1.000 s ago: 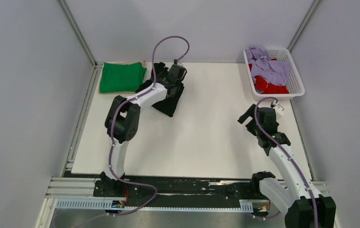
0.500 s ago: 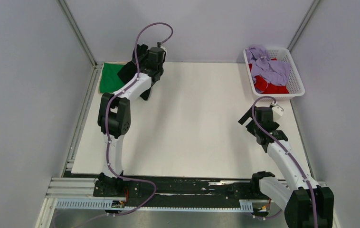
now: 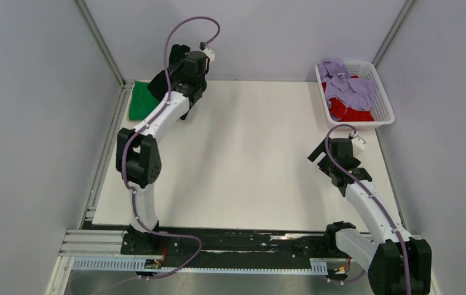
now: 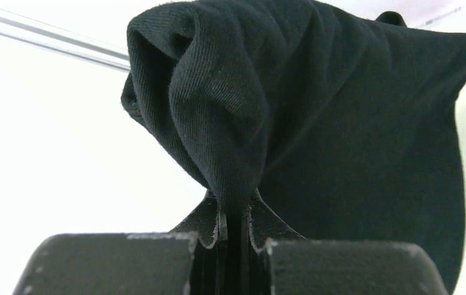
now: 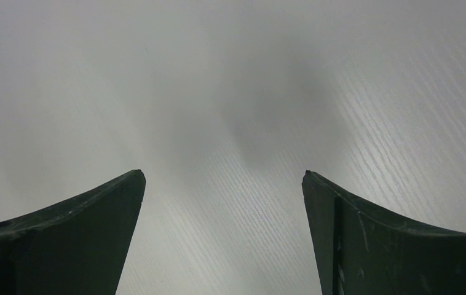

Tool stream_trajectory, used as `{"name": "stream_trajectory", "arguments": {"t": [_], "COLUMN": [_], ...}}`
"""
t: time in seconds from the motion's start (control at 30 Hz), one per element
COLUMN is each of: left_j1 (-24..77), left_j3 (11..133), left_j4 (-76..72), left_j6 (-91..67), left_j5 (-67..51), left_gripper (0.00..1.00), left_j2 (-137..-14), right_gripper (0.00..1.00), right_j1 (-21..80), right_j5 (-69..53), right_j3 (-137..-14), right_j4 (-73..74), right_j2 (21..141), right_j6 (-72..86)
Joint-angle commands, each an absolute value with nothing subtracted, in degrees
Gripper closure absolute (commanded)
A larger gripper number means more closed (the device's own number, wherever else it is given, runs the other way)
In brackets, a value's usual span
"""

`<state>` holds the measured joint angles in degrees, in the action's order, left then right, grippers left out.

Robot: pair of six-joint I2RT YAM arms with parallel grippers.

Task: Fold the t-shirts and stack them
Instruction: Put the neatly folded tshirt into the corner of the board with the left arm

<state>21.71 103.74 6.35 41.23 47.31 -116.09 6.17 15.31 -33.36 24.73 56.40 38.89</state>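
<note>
Fabric: knit black t-shirt (image 4: 341, 123), bunched, pinched tight in left gripper (image 4: 235, 224).
Green t-shirt (image 3: 136, 103): flat, just beside that gripper, at table (image 3: 249, 160) edge.
Right gripper (image 5: 223, 184): jaws spread wide over smooth grained table.

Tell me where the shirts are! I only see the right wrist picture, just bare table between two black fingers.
Observer: A black shirt hangs pinched in the left gripper.
Operator: Where is that gripper?
Observer: At the far left corner, by a green shirt.
Operator: Any more shirts?
Observer: A purple shirt and a red shirt lie in the white basket at the far right.
</note>
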Motion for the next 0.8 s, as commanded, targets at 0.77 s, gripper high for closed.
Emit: {"name": "stream_trajectory", "arguments": {"t": [0.77], "left_j1": [14.1], "left_j3": [107.4], "left_j4": [4.1], "left_j6": [36.1], "left_j5": [43.9], "left_gripper": [1.00], "left_j2": [-119.6], "right_gripper": [0.00], "right_j1": [6.0], "right_j5": [18.6], "right_j3": [-34.2], "right_j4": [24.8], "right_j2": [55.9], "right_j6": [38.4]}}
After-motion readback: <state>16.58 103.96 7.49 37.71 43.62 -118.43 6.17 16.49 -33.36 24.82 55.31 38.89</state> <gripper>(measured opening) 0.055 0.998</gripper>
